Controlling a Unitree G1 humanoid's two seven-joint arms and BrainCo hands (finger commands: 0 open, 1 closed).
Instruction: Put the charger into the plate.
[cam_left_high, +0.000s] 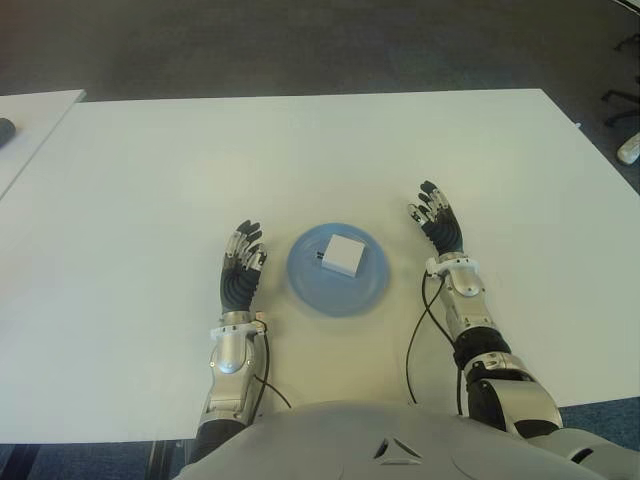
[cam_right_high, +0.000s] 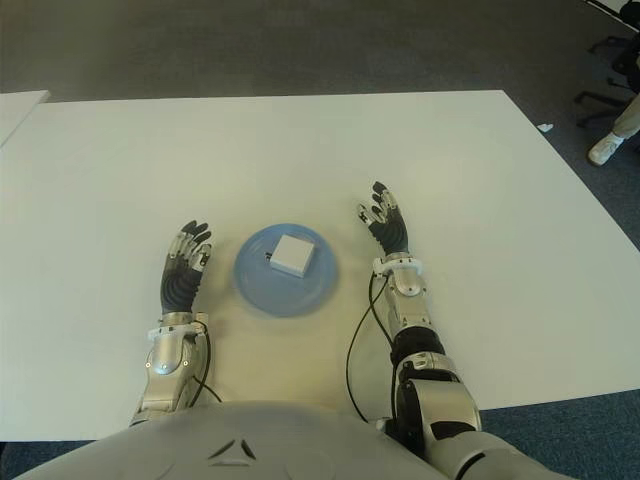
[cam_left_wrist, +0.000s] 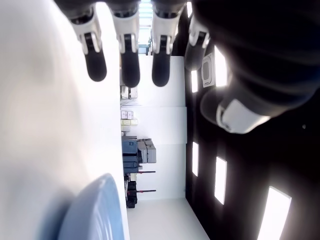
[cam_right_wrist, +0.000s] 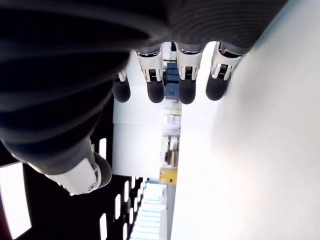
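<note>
white charger sits inside blue plate on table. left hand & right hand flank plate, fingers extended, holding nothing; placement looks complete, hands clear.

Head eyes look down, sharing table; wrist cameras close.

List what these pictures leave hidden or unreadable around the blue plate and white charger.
- The square white charger in the round blue plate: its dark end is too small to read in the eye views.
- Left wrist view: the frame edge cuts the plate; the charger is outside it.
- Right wrist view: the right hand covers its top and left; neither shows.
</note>
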